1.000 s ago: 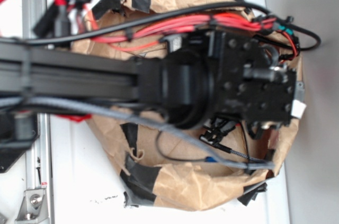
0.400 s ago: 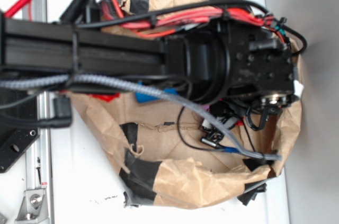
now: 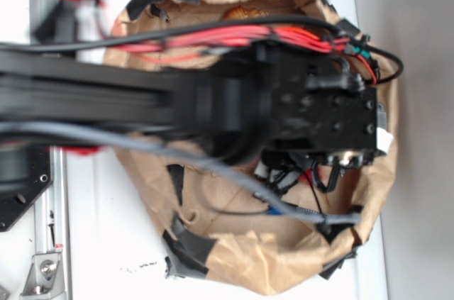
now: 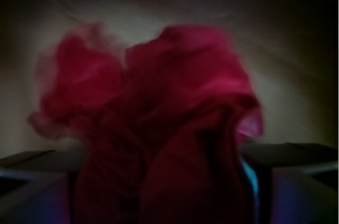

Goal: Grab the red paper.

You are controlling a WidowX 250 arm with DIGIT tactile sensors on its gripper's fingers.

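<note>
Arm outstretched — gripper (image 4: 164,181) clamped on red paper (image 4: 159,107).

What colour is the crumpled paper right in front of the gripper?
Red, a deep crimson in the dim light. The red paper shows best in the wrist view, sitting between the gripper fingers.

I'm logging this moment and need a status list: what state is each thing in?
red paper: crumpled, between the gripper fingers, close to the wrist camera
gripper: fingers flank the paper; grip cannot be judged
brown paper bag: open-topped, taped, arm reaching inside
</note>
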